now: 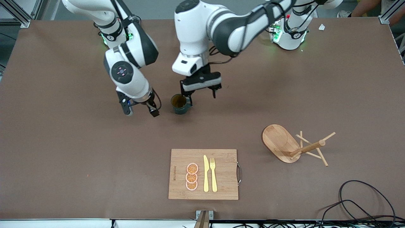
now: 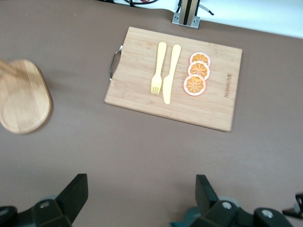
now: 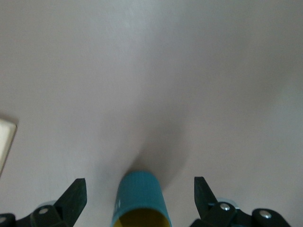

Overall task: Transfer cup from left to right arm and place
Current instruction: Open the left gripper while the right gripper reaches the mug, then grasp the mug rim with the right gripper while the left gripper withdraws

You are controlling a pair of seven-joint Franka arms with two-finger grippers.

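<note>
The dark teal cup with its ochre inside stands upright on the brown table near the middle. My left gripper is open high above the table beside the cup. One of its fingers shows by the cup's handle in the front view, and a teal edge shows by that finger in the left wrist view. My right gripper is open and well above the table, beside the cup toward the right arm's end and apart from it. In the right wrist view the cup shows ahead between the open fingers of the right gripper.
A wooden cutting board with a yellow knife, a fork and three orange slices lies nearer the front camera. It also shows in the left wrist view. A wooden peg rack stands upright toward the left arm's end. Black cables lie at the front corner.
</note>
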